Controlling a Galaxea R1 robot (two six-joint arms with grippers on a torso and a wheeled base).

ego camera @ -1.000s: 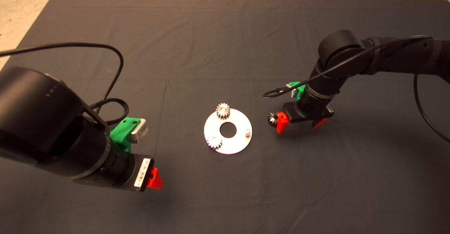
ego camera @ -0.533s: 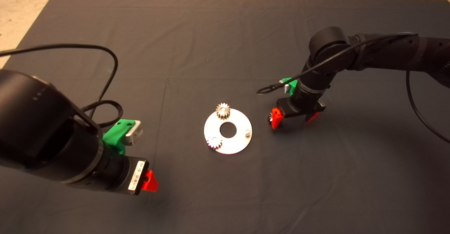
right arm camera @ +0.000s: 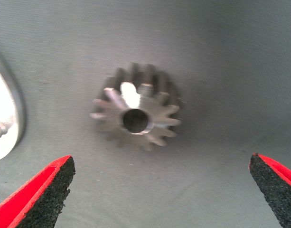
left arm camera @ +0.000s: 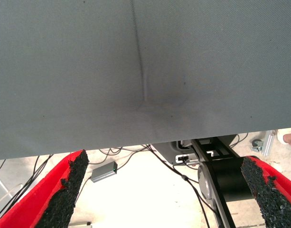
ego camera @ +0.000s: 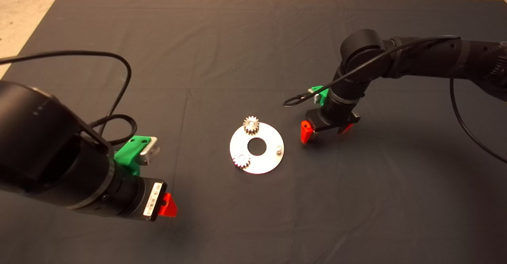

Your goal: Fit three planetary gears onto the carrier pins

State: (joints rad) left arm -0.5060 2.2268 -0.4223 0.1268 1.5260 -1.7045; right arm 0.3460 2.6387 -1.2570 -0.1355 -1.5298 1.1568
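Note:
The round silver disc (ego camera: 264, 168) lies mid-mat with two planetary gears seated on its carrier pins, one at the far edge (ego camera: 250, 125) and one at the near left (ego camera: 241, 160). One pin (ego camera: 279, 149) on the disc's right side stands bare. A third gear (right arm camera: 136, 114) lies flat on the mat just right of the disc, its edge (ego camera: 314, 137) peeking out under my right gripper (ego camera: 324, 131). That gripper (right arm camera: 159, 199) hovers open above it, fingers (right arm camera: 41, 194) apart on either side, not touching. My left gripper (ego camera: 166, 208) waits open at the lower left.
The disc's rim (right arm camera: 5, 118) shows close beside the loose gear in the right wrist view. A black cable loop (ego camera: 295, 99) hangs off the right wrist. In the left wrist view, the mat edge, floor cables (left arm camera: 136, 156) and a small box show.
The right gripper has slid left and slightly away, now covering the loose gear that showed beside its left finger. The left arm has drifted slightly back to the left.

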